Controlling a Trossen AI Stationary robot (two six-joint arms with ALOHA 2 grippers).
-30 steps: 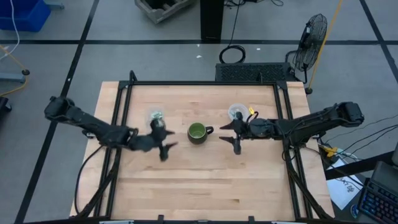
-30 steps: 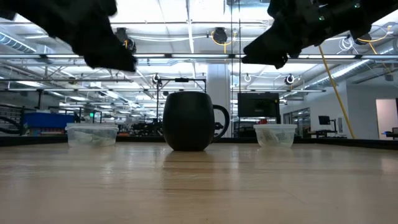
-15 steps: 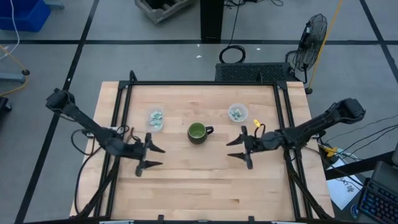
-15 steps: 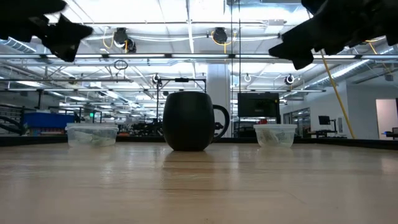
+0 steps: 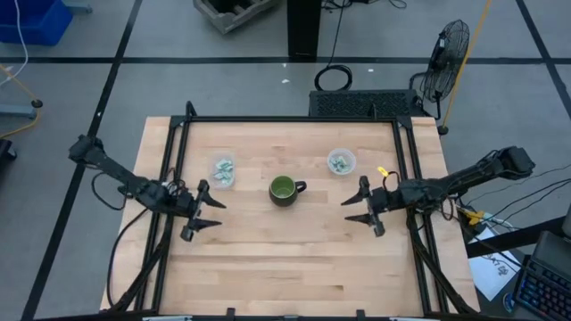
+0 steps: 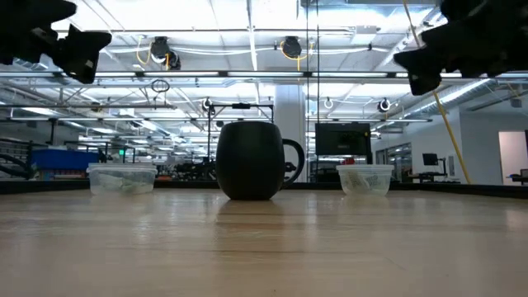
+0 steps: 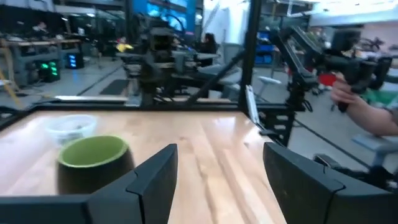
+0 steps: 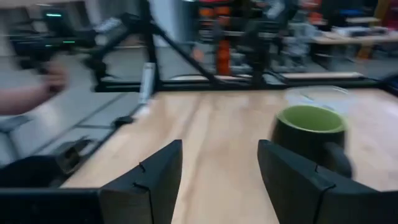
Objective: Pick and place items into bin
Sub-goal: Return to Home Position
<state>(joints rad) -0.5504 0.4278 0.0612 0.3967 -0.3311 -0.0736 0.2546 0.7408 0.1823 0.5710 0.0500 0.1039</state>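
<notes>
Left gripper (image 5: 220,215) is hovering near the table's (image 5: 277,267) left edge, jaws spread and carrying nothing. Right gripper (image 5: 348,210) is hanging opposite, equally parted and empty. Packets (image 5: 222,168) are lying in the left bin (image 5: 212,175) and right bin (image 5: 341,161), flanking the green mug (image 5: 284,189). Likely risk: a low inward swing clipping a bin and scattering packets.

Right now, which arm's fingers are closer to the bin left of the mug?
Left. The left fingers hover near that bin; the right fingers are beyond the mug.
</notes>
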